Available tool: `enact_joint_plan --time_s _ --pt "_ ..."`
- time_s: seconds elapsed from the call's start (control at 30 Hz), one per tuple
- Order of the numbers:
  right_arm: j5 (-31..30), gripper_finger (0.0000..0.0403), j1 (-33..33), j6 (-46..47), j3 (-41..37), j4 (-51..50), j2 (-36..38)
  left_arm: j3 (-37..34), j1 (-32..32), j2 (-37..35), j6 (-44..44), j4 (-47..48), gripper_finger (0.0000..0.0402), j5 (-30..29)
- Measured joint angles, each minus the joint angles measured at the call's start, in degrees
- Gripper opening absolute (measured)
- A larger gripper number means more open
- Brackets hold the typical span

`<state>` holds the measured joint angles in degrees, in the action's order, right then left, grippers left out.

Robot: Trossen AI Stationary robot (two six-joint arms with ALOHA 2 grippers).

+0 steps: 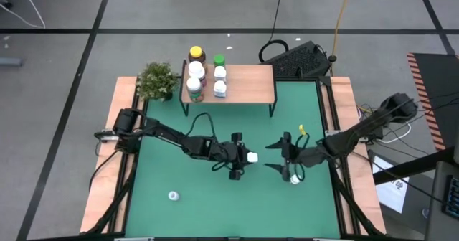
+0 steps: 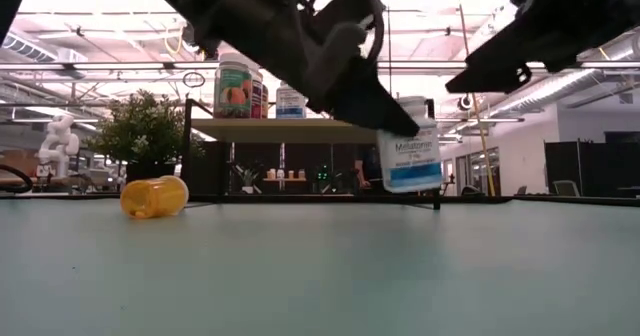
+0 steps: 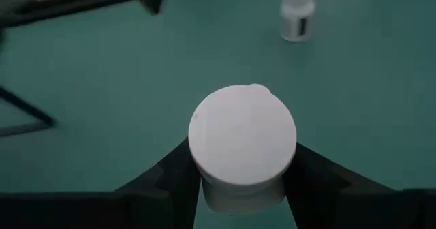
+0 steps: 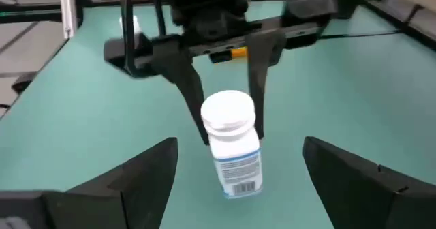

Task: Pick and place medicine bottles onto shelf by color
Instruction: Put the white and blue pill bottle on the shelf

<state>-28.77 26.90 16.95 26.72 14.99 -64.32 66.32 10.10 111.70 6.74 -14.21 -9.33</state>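
Fingers of the left gripper are closed on a white bottle with a blue label, one finger pressing each side just below its white cap. The low view shows this bottle lifted clear of the green table, hanging from the gripper with its cap uppermost. The grip sits near the middle of the table, slightly toward the front edge.

Facing it from the right side, the right gripper has its fingers spread wide and holds nothing. A second white bottle is on the table just beside its front finger, toward the front right area; whether the finger touches it cannot be told.

Farther out, a small white-capped bottle lies alone near the front left corner. In the low view an amber bottle lies on its side on the table.

Along the back edge stands the shelf, a light wood top on thin black legs. Six bottles cluster at its left end: a yellow-capped amber one and a green-capped one at the back, and four white-capped ones in front of them. A potted plant sits on the table just left of the shelf, at the back left corner.
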Motion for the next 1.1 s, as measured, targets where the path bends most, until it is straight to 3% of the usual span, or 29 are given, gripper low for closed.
enact_joint_plan --time_s 0.23,0.37,0.57,0.8,1.1 --pt "5.56 0.0313 -3.30 -1.66 -0.04 5.43 -5.79 0.15 -0.30 0.55 -0.88 2.01 0.0193 5.37" --pt "6.84 0.0313 -4.28 -3.09 -0.04 10.19 -8.23 0.14 -0.59 0.55 -1.66 5.65 0.0189 5.44" --pt "12.64 0.0313 -7.59 -4.73 -0.04 18.33 -14.78 0.15 -1.14 0.55 -2.34 5.26 0.0180 5.54" --pt "14.86 0.0313 -10.67 -5.87 0.03 25.61 -20.49 0.15 -1.19 0.55 -1.75 5.07 0.0185 5.55" --pt "19.42 0.0307 -12.00 -7.79 4.66 24.64 -26.38 0.15 -1.48 0.55 -2.06 5.42 0.0185 6.09"
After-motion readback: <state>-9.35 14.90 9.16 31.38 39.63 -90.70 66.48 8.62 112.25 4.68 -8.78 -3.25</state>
